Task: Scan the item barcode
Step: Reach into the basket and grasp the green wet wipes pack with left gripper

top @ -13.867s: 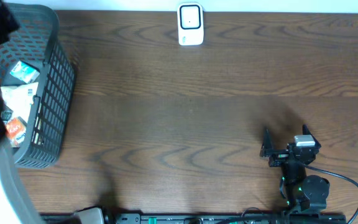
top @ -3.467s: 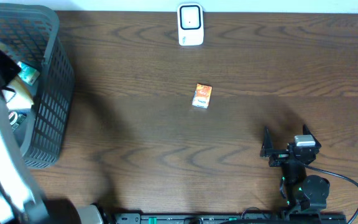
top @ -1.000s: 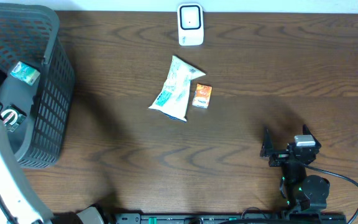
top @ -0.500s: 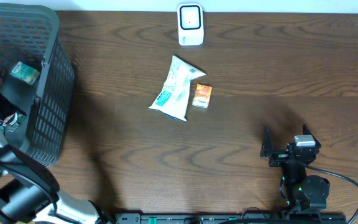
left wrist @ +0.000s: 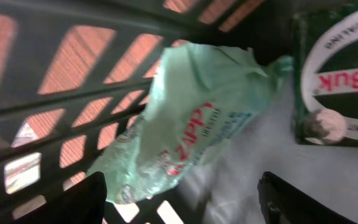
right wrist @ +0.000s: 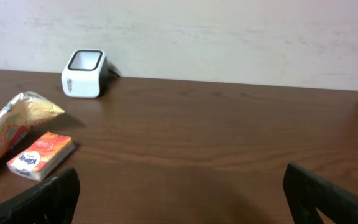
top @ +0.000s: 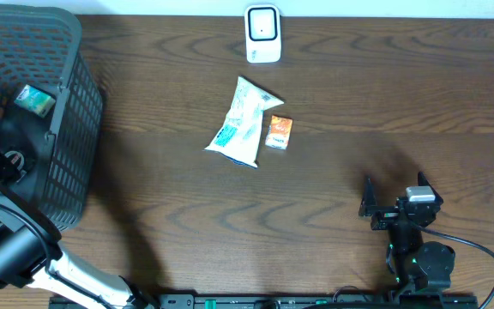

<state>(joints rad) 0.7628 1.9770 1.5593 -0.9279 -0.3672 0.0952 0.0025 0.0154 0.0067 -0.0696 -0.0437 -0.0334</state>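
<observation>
My left gripper (left wrist: pixel 182 211) is inside the black mesh basket (top: pixel 74 129) at the table's left end. It stands open, its dark fingertips (left wrist: pixel 73 202) wide apart. A crumpled pale green packet (left wrist: pixel 197 124) leans on the basket wall just above the gap, not held. It also shows as the green packet (top: pixel 35 99) from overhead. The white barcode scanner (top: pixel 262 34) stands at the far edge. A white and green bag (top: pixel 243 122) and a small orange box (top: pixel 279 132) lie mid-table. My right gripper (top: pixel 393 202) rests open at the front right, holding nothing.
A dark green pack with a round white label (left wrist: pixel 337 74) lies on the basket floor right of the packet. In the right wrist view the scanner (right wrist: pixel 84 73), the bag (right wrist: pixel 11 124) and the orange box (right wrist: pixel 41 155) lie to the left, before a pale wall.
My left arm has shifted inside the basket and now reaches in from the lower left, its jaws a little narrower. The bag, orange box and right arm have not moved.
</observation>
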